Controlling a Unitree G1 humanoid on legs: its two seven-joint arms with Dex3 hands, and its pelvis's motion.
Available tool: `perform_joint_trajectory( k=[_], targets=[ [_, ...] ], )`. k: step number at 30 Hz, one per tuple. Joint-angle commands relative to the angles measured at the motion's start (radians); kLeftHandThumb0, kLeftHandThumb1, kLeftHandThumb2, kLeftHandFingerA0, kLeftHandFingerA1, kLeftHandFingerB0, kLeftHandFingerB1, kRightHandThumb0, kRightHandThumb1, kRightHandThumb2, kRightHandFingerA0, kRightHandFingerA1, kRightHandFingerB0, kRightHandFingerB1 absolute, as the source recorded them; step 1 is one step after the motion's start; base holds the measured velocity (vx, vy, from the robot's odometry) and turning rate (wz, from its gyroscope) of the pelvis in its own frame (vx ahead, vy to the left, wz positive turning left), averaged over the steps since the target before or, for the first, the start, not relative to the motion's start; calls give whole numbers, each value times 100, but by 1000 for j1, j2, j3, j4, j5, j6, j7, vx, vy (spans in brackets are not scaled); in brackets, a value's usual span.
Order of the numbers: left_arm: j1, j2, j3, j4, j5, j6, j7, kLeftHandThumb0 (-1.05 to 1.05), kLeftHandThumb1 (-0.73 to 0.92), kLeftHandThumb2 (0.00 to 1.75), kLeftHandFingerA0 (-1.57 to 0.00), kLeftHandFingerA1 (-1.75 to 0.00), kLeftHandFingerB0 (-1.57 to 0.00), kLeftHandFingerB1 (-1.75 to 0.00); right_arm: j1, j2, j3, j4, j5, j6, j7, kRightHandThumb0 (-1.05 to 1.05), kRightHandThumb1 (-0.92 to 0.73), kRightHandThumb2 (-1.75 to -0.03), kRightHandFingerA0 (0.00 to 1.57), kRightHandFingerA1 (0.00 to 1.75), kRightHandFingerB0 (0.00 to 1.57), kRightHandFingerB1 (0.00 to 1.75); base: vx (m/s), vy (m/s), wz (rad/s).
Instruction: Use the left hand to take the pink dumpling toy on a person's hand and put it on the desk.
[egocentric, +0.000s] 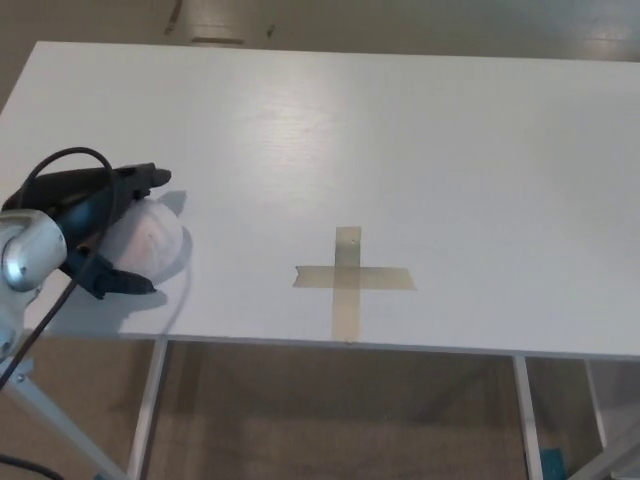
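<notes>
Near the front left corner of the table (420, 130), the pink dumpling toy (150, 240) is held enclosed by the fingers of the left hand (112, 235), low over the surface, so only release is judged left.

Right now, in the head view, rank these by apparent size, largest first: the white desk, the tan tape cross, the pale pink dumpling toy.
1. The white desk, by far the largest.
2. and 3. Unsure: the tan tape cross spans wider, but the pale pink dumpling toy is bulkier and partly hidden by the black left hand.
</notes>
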Motion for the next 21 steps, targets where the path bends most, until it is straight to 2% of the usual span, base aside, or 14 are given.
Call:
perform_joint_trajectory(
  k=[1,12,19,21],
  targets=[
    [24,-2,55,-62,-57,90,-72,-87,53,57,0,0,0,-4,7,-6,1,3,0,15,13,-25,-70,-61,57,43,51,42,0,0,0],
    [-44,77,198,-255,-153,158,-216,-91,54,59,0,0,0,-1,10,-8,2,2,0,10,17,-25,-70,-61,57,43,50,41,0,0,0],
    [-34,109,316,-395,-234,178,-243,-92,50,64,0,0,0,-1,14,-9,6,-1,-3,10,15,-26,-70,-61,57,43,49,41,0,0,0],
    [6,128,378,-481,-275,150,-247,-93,49,65,0,0,0,-1,12,-9,5,0,-3,11,14,-26,-70,-61,56,43,48,41,0,0,0]
  ],
)
